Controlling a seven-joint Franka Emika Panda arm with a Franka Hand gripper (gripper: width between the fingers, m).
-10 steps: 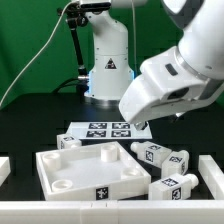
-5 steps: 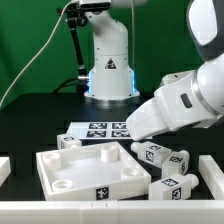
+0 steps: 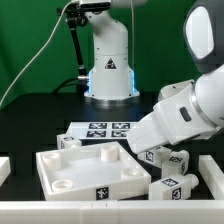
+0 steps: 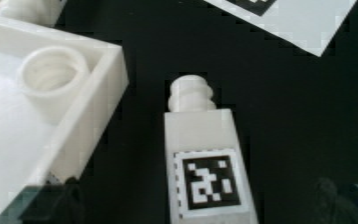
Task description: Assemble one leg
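A large white square tray-like plastic panel lay on the black counter. Behind it sat the marker board, a thin flat white sheet printed with tags. The leg, a short chunky white plastic peg with black-and-white square tags, lay on the counter just beside the panel's edge, at the exterior view's right. A second like peg rested nearer the camera. The bulky white arm hung low over the leg and hid part of it in that view.

In the wrist view the leg lay apart from the panel, with dark counter between them. Its narrower round end pointed toward the marker board. The jaws showed only as dim blurs, apart, one on each side of the leg and not touching it.

A second earlier the arm had hovered over the marker board. It had since swung toward the exterior view's right and sunk lower, leaving most of the board in view. The parts had not moved.
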